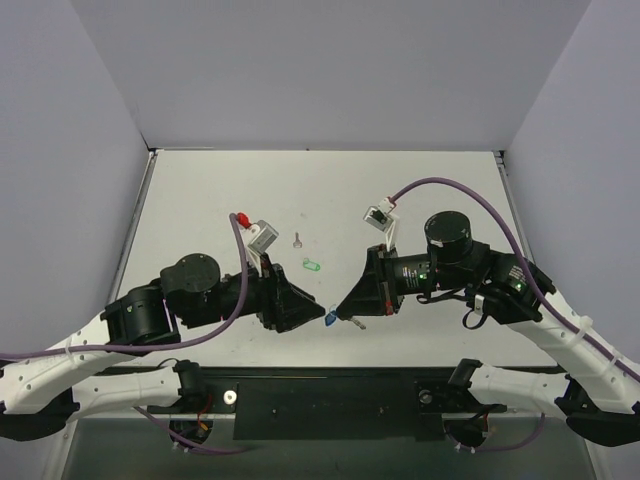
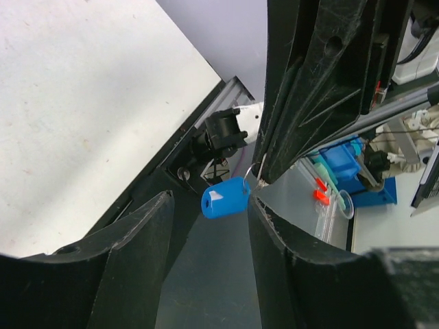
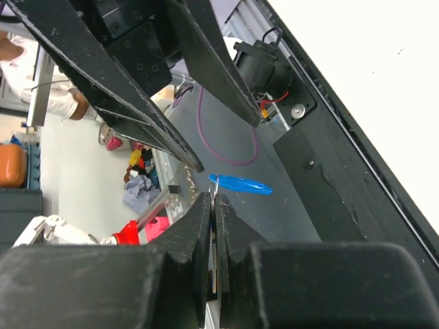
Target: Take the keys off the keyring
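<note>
So, where we're at: we'd call this roughly half done. One loose key (image 1: 297, 240) is lying flat on the table (image 1: 420, 180), well apart from both arms, so that one's clearly off. The keyring (image 2: 225, 197), the little blue piece, is up in the air near the front edge of the table, right between the two arms. The right gripper (image 1: 341, 312) is pinched completely together on it. From the left wrist view it looks like the grip is on a thin wire loop (image 2: 250, 170) at the top, with the blue part dangling below. The left gripper (image 1: 318, 314) has its jaws apart, and the blue piece hangs in the gap between its fingers (image 2: 147, 233) without touching either as far as we can see. The second key is the open question. There's a small silvery bit (image 1: 358, 323) just beside the right gripper in the top view, and our guess is that's it, but it's too small for us to say whether it's on the ring or not. If it is, that's the bit left to do. As for stuff around, a green loop (image 1: 311, 266) sits on the table between the loose key and the grippers, out of the way. The real nuisance, we reckon, is how tiny everything is and how the two sets of fingers crowd each other.
</note>
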`<state>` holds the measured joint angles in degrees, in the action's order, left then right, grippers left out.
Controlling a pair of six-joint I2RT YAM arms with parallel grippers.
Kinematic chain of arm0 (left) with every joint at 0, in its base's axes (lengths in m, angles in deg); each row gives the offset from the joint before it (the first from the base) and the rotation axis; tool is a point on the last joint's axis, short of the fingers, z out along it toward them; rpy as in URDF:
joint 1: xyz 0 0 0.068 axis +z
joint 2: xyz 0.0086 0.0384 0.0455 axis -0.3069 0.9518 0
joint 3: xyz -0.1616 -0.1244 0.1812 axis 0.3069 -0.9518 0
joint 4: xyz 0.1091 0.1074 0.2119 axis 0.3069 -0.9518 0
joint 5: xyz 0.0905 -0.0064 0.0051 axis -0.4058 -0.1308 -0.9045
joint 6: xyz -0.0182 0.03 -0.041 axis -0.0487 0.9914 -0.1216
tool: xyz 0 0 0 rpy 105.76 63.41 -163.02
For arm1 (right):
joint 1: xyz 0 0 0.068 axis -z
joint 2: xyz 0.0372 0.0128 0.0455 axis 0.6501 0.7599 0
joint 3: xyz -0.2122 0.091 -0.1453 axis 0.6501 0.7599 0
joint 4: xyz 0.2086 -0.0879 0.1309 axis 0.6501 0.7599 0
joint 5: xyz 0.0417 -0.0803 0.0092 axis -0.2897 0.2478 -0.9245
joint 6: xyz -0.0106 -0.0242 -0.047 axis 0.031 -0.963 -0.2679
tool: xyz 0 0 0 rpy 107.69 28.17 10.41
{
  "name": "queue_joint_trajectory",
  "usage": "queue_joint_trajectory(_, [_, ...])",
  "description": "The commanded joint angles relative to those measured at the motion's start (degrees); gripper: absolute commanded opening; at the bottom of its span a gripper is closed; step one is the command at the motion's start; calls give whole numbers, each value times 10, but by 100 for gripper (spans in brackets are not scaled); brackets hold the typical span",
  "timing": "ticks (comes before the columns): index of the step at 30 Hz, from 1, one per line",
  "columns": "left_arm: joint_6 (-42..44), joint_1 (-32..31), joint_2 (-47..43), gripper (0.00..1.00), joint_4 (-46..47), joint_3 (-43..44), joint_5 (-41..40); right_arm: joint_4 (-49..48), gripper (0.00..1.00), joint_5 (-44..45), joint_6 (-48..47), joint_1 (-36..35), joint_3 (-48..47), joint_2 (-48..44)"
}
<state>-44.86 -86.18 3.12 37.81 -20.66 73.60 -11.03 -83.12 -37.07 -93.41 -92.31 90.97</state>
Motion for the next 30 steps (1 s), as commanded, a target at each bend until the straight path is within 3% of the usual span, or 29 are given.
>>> queue_joint_trajectory(1, [42, -2, 9, 57, 37, 34, 63, -35, 0, -60, -12, 1, -20, -6])
queue_joint_trajectory(30, [7, 69, 31, 39, 166, 13, 258, -60, 0, -94, -9, 0, -31, -9])
